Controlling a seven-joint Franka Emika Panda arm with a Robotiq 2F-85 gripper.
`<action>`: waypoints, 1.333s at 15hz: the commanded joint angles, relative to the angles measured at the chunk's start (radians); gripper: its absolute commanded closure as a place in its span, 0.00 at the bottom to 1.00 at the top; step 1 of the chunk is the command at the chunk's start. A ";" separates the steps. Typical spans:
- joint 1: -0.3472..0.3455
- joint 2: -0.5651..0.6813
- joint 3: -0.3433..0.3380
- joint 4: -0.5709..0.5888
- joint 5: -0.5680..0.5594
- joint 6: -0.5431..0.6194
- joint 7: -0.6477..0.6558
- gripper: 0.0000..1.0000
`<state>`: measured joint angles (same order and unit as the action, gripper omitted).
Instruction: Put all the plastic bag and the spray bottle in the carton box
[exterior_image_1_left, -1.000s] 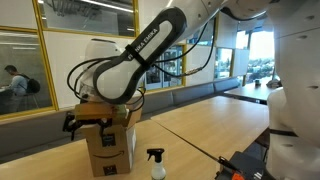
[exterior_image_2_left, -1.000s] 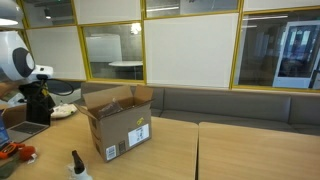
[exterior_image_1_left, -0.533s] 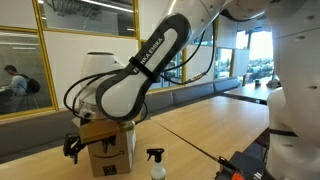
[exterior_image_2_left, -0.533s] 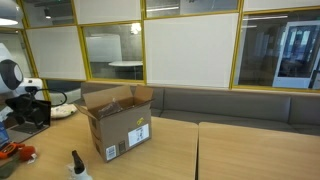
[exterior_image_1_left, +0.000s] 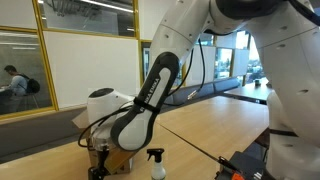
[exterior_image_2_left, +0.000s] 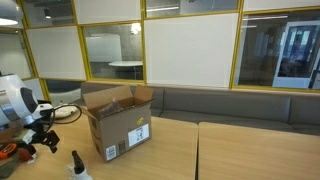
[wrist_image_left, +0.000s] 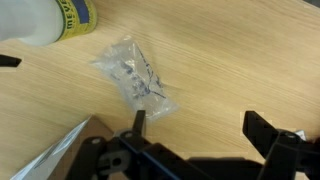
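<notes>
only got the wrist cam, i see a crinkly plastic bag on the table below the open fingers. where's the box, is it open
observer: the cardboard box stands upright on the table with its top flaps open.
operator: and the spray bottle, in or out
observer: out. the spray bottle stands upright on the table, apart from the box.
operator: where's my arm relative to the box
observer: the arm is down near table height beside the box, not above it.
</notes>
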<state>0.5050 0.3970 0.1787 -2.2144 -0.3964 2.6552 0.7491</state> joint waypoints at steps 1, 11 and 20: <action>0.042 0.111 -0.064 0.079 -0.047 0.009 -0.032 0.00; 0.108 0.316 -0.156 0.171 0.025 0.051 -0.033 0.00; 0.158 0.411 -0.265 0.215 0.048 0.084 -0.033 0.00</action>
<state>0.6309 0.7733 -0.0420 -2.0300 -0.3676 2.7141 0.7199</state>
